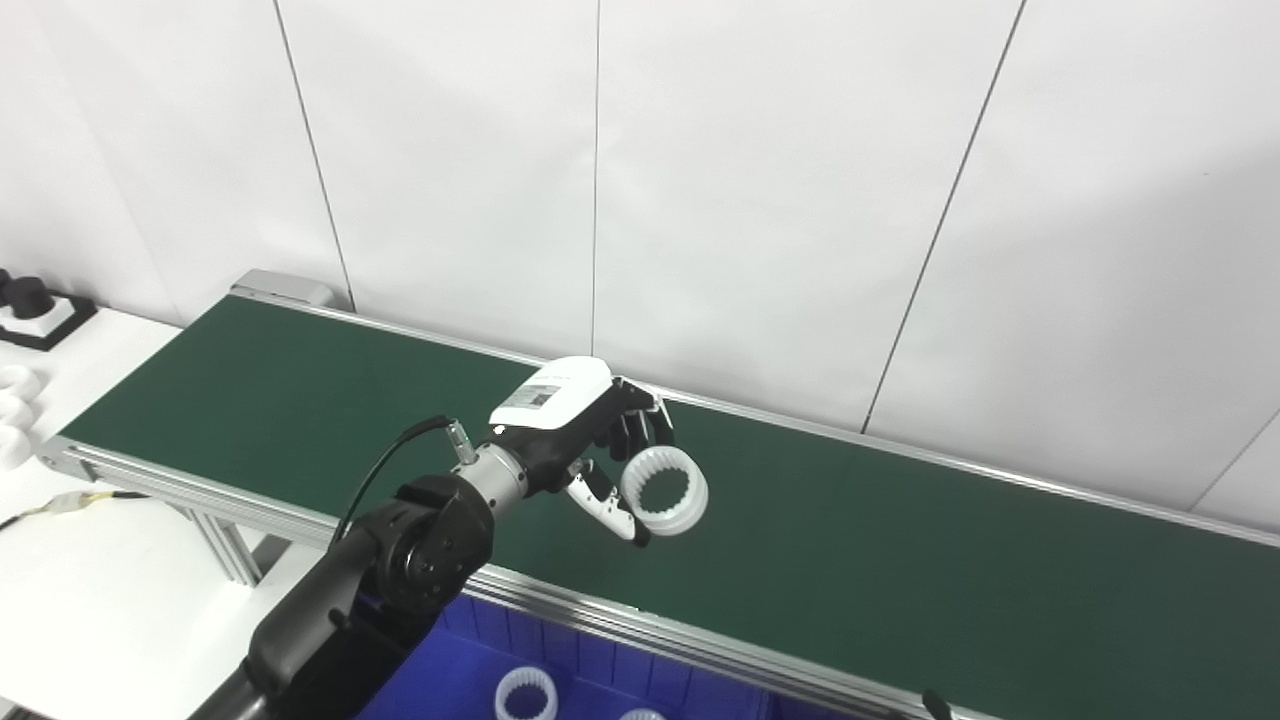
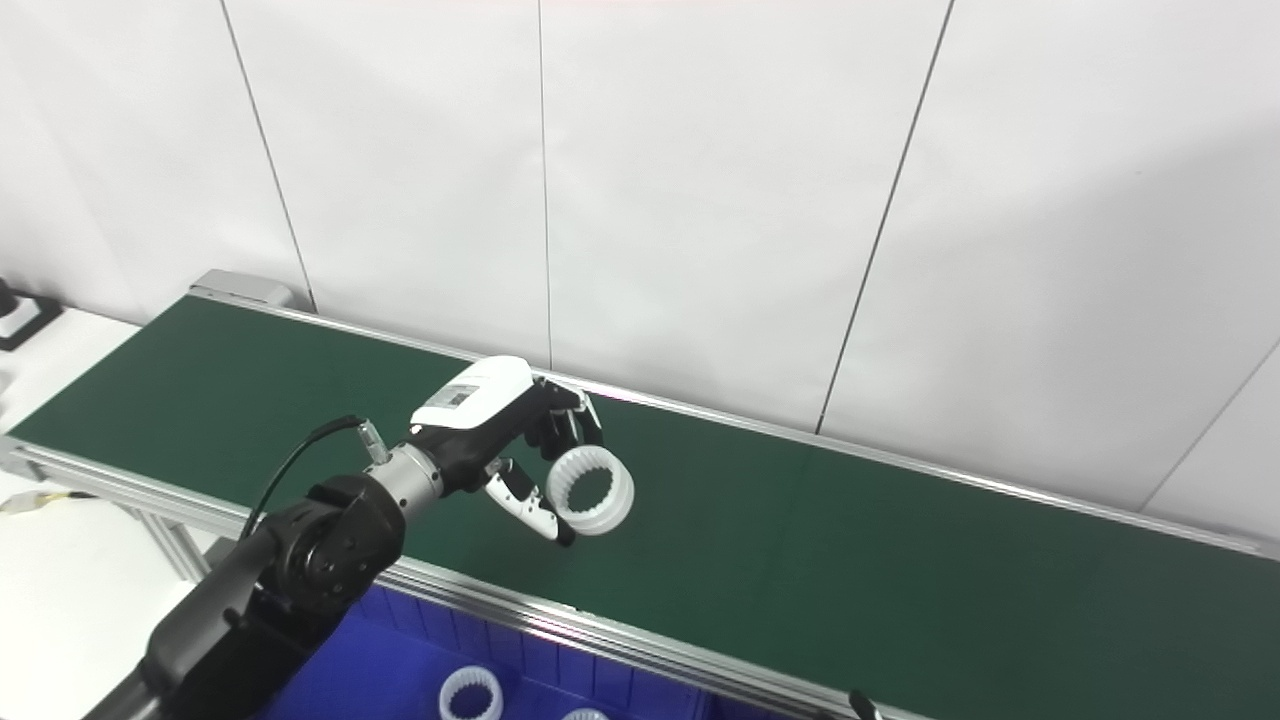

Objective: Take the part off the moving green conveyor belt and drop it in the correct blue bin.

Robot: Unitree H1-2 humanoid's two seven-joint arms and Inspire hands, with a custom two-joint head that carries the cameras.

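My left hand [image 1: 590, 440] reaches over the green conveyor belt [image 1: 900, 540] and is shut on a white toothed ring [image 1: 664, 491], pinched between thumb and fingers. The ring [image 2: 591, 490] is tilted so its open face points toward the cameras, and it appears lifted slightly off the belt. A blue bin [image 1: 450, 670] lies below the belt's near edge, with white rings [image 1: 526, 696] inside. Only a small dark tip shows at the bottom right edge [image 1: 935, 705]; my right hand is otherwise out of view.
A white table [image 1: 90, 590] stands at the left, with white ring parts [image 1: 15, 410] and a black-and-white fixture [image 1: 35, 305] on it. An aluminium rail [image 1: 640, 610] runs along the belt's near side. White wall panels stand close behind the belt.
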